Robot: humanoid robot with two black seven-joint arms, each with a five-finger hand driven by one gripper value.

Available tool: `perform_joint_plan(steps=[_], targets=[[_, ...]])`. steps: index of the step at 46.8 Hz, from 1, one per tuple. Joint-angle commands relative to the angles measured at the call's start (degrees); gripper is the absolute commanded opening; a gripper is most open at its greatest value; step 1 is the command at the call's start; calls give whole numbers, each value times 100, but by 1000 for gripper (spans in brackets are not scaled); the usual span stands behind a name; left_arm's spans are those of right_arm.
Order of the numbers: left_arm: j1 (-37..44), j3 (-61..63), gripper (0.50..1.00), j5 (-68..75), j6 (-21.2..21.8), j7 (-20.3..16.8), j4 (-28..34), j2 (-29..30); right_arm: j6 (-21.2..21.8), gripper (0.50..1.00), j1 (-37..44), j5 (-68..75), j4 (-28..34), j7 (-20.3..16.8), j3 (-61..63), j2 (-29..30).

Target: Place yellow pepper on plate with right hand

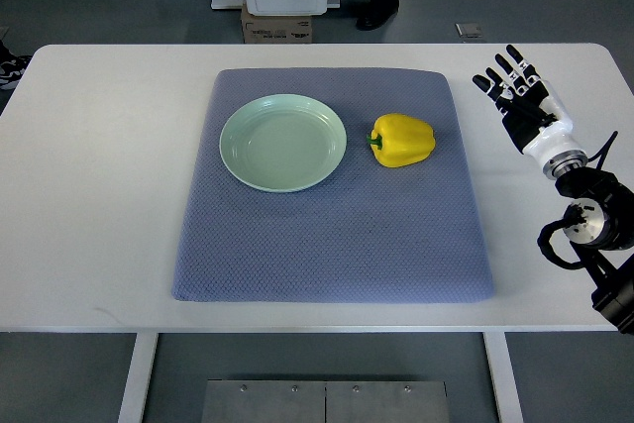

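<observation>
Glossy yellow bell pepper lies on its side on the blue-grey quilted mat, stem toward the pale green round ceramic plate just beside it — not on it yet. Step in hand looks like the reach: I'd bring the right hand over the pepper's wide body, wrap across the lobes rather than pinch the stem, lift clear of the plate rim. Fingers extended, spread, holding nothing — well apart from the pepper, off the mat over the white table.
</observation>
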Motion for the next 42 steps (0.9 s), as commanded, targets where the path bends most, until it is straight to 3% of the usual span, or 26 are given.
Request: perform_joint_plan(steps=[1, 15, 36, 42], targets=[[0, 0, 1000, -1, 0, 0, 0, 0, 9, 987, 27, -18, 12, 0, -20, -12], [0, 0, 1000, -1, 0, 0, 0, 0, 413, 998, 114, -281, 38, 263, -28, -83], [0, 0, 1000, -1, 0, 0, 0, 0, 413, 998, 553, -1345, 56, 290, -915, -381], [0, 0, 1000, -1, 0, 0, 0, 0, 413, 993, 782, -1503, 65, 562, -1513, -531]])
